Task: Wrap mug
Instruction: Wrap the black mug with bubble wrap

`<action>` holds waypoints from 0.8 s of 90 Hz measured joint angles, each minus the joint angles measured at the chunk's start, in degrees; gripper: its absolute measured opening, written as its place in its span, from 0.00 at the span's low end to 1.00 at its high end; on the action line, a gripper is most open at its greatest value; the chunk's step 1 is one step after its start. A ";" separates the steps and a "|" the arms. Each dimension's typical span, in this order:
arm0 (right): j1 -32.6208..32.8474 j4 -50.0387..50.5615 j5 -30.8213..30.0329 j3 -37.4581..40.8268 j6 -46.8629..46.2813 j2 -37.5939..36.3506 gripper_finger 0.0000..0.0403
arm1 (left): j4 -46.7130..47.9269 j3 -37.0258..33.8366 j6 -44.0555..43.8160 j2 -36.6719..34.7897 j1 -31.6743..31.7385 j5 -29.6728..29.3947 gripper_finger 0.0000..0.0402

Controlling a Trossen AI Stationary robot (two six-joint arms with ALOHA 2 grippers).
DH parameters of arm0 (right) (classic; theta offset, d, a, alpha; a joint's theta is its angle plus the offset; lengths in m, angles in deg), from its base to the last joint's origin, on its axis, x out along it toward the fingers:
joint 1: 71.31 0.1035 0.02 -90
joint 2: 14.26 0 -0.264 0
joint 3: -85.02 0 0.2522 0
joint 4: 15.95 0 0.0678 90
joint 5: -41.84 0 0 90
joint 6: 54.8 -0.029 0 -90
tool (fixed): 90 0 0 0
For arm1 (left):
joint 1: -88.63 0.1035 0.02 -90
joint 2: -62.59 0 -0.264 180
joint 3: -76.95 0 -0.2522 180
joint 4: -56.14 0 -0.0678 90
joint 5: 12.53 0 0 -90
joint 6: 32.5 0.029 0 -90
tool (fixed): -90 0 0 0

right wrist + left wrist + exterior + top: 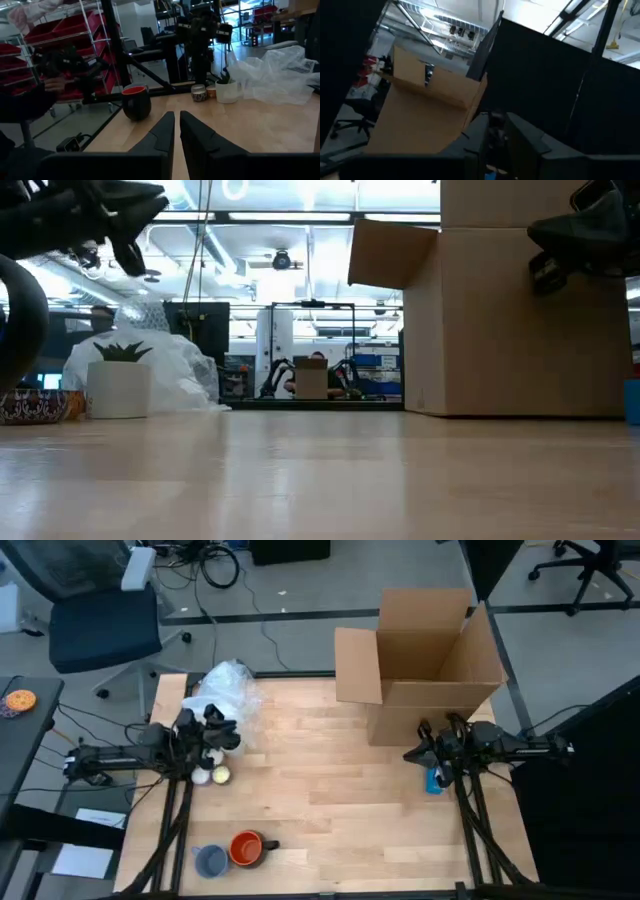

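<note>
Centrally, the table (330,800) carries an open box (430,660) at its far right and a crumpled plastic sheet (228,692) at far left. Both arms wait at mid-table: the left gripper (226,736) just beside the sheet, fingers too unclear to tell; the right gripper (412,754) before the box, fingers (162,132) nearly closed on nothing. Nearer, the mug (246,848) stands upright at the front left edge, well apart from both.

Glossy mug (136,102), crinkly clear plastic sheet (228,690), matt cardboard box (432,665), smooth wood table (340,810).
</note>
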 joint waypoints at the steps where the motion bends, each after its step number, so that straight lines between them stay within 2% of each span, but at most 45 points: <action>1: 0.00 0.00 0.01 0.01 -0.01 0.00 0.02 | 0.49 0.34 0.20 0.03 -0.23 -0.22 0.09; 12: 0.00 0.00 -0.01 -0.01 0.01 -0.02 0.02 | 2.80 3.96 1.60 0.75 -2.69 -0.68 0.02; 20: 0.00 0.00 0.01 0.01 0.00 0.00 0.02 | 2.89 6.91 3.38 1.75 -4.25 -1.98 0.01; 28: 0.00 0.00 -0.01 -0.01 -0.01 0.00 0.02 | 7.03 10.75 5.50 3.53 -5.18 -3.89 0.00; 47: 0.00 0.00 -0.01 0.01 -0.01 0.00 0.02 | 27.17 24.11 6.27 11.22 -5.54 -10.58 0.00; 61: 0.00 0.00 0.00 -0.01 -0.01 0.00 0.02 | 45.47 32.85 -0.50 16.89 -5.53 -23.09 0.00; 72: 0.00 0.00 0.01 0.00 0.00 -0.01 0.02 | 56.71 38.09 -5.97 20.21 -5.53 -28.07 0.00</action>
